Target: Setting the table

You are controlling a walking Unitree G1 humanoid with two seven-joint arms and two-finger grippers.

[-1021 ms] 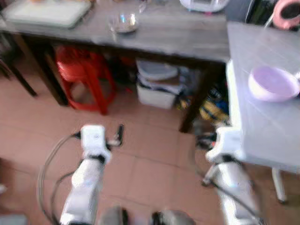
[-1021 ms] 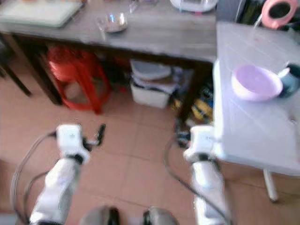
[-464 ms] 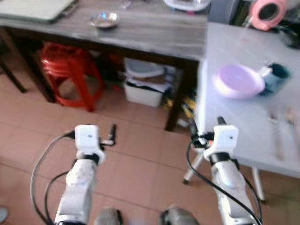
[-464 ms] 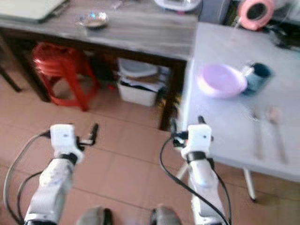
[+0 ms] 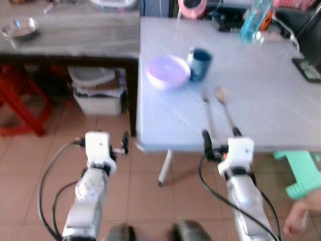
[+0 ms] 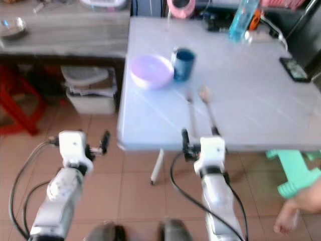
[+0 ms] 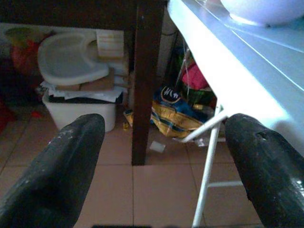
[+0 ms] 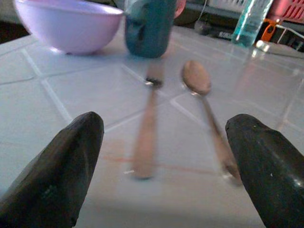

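The left gripper (image 7: 161,156) hangs over the floor left of the white table (image 5: 266,100), its claw wide and empty. On the table a purple bowl (image 5: 167,71) sits just left of a dark blue cup (image 5: 200,64); what they hold cannot be told. Nearer lie a fork (image 8: 145,137) and spoon (image 8: 205,102), side by side. The right gripper (image 8: 164,164) hovers at the near edge, wide open, holding nothing.

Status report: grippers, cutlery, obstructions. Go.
Right gripper open, low at table edge. Left gripper open, off table. Fork, spoon flat, untouched. Nothing blocks them.
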